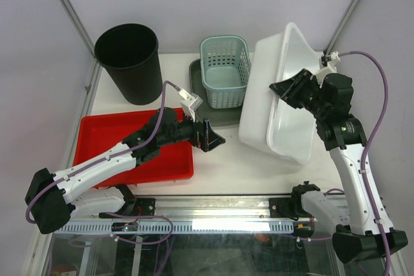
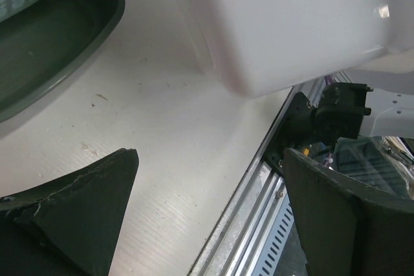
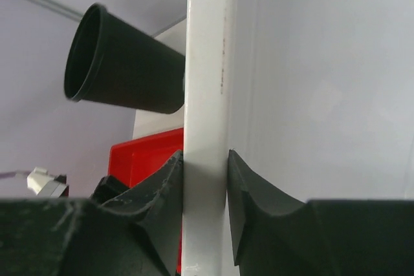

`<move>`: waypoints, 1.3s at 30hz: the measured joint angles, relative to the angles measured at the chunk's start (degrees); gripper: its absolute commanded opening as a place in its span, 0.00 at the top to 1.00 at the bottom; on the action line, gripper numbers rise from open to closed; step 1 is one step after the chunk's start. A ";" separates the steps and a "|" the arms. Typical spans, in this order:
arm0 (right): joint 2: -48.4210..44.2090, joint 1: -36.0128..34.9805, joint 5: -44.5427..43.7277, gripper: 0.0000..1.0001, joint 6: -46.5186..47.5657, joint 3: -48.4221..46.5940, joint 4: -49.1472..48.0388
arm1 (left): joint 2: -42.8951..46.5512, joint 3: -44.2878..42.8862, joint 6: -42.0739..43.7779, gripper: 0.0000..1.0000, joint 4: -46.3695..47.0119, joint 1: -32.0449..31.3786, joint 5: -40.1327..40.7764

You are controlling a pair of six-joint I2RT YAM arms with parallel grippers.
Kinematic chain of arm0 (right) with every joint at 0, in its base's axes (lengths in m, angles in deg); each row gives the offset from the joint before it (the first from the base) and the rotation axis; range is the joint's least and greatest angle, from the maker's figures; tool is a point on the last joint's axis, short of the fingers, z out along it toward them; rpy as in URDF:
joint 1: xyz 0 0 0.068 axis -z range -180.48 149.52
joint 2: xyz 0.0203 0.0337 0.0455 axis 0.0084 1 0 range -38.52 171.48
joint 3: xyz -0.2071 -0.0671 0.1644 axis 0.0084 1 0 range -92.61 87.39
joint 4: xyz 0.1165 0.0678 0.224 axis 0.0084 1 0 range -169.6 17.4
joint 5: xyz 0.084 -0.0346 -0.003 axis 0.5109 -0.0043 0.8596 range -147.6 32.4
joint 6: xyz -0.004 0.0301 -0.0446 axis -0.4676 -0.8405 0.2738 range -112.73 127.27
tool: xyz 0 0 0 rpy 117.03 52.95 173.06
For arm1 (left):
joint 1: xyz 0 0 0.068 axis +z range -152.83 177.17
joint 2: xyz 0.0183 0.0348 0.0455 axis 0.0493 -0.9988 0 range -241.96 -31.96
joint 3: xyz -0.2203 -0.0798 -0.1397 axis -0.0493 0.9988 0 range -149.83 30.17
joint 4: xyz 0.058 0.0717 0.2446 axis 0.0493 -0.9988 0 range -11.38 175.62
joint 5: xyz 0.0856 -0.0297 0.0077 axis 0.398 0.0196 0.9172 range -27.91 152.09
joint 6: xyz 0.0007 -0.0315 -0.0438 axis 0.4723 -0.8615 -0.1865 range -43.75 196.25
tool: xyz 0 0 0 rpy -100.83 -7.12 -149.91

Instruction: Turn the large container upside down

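Observation:
The large white container (image 1: 278, 95) stands tilted on its long side at the right of the table, its opening facing right. My right gripper (image 1: 288, 88) is shut on its upper rim (image 3: 206, 127), one finger on each side of the wall. My left gripper (image 1: 212, 136) is open and empty, hovering well above the table just left of the container. The container's rounded lower corner (image 2: 291, 24) shows ahead of its fingers (image 2: 77, 205) in the left wrist view.
A black bucket (image 1: 129, 63) stands at the back left. A pale green basket (image 1: 225, 69) sits on a dark green tray (image 1: 197, 72) behind the left gripper. A red tray (image 1: 103, 137) lies at the left under the left arm. The table's front rail (image 2: 259, 218) is close.

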 measured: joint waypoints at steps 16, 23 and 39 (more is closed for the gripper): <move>-1.92 6.34 19.47 1.00 -17.03 14.93 -24.79 | 0.13 -1.20 0.55 0.01 -1.79 0.02 1.75; -1.79 16.41 27.93 1.00 -31.52 22.43 -37.07 | 0.11 -3.19 0.63 0.01 -1.99 0.02 1.68; 1.97 36.00 45.83 1.00 -43.25 27.10 -46.90 | -5.84 -7.48 0.02 0.01 2.03 0.04 -4.13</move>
